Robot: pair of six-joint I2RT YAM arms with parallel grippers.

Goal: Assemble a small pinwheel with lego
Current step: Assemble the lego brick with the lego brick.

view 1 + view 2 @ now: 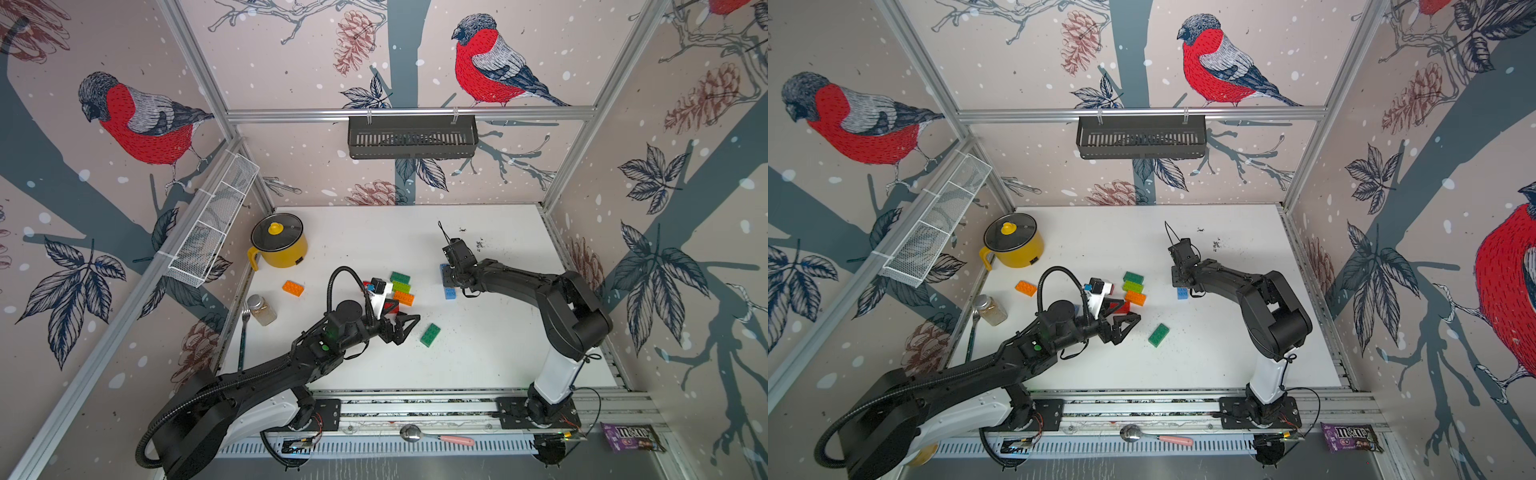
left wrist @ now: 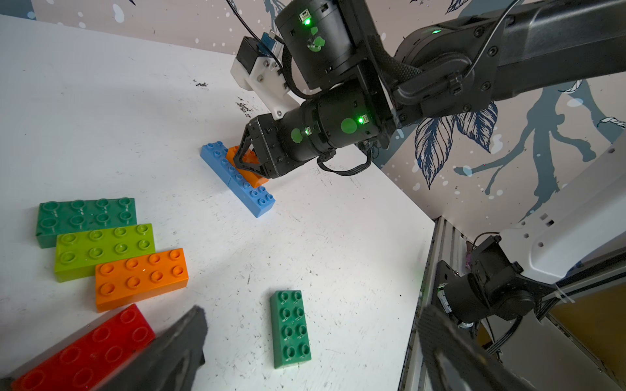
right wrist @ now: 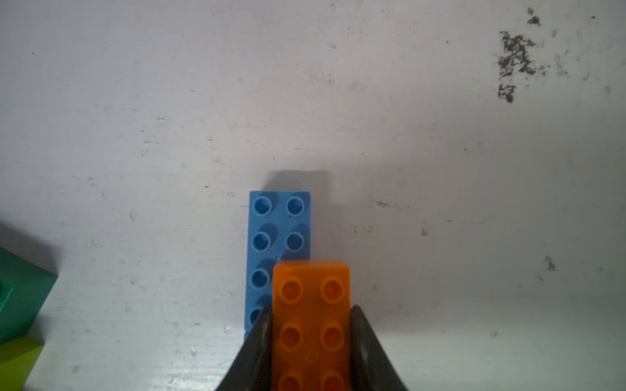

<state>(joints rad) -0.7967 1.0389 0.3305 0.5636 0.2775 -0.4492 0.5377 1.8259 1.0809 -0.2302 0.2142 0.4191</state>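
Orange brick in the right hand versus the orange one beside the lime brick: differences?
The held orange plastic brick is clamped in the right hand; the loose orange plastic brick beside the lime plastic brick lies ungripped. The held one overlaps a blue plastic brick; the loose one rests on the white table. Both face studs up.

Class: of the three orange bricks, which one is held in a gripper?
The orange brick clamped in the right gripper, by the blue brick. The others lie free: one beside the lime brick, one alone near the yellow pot.
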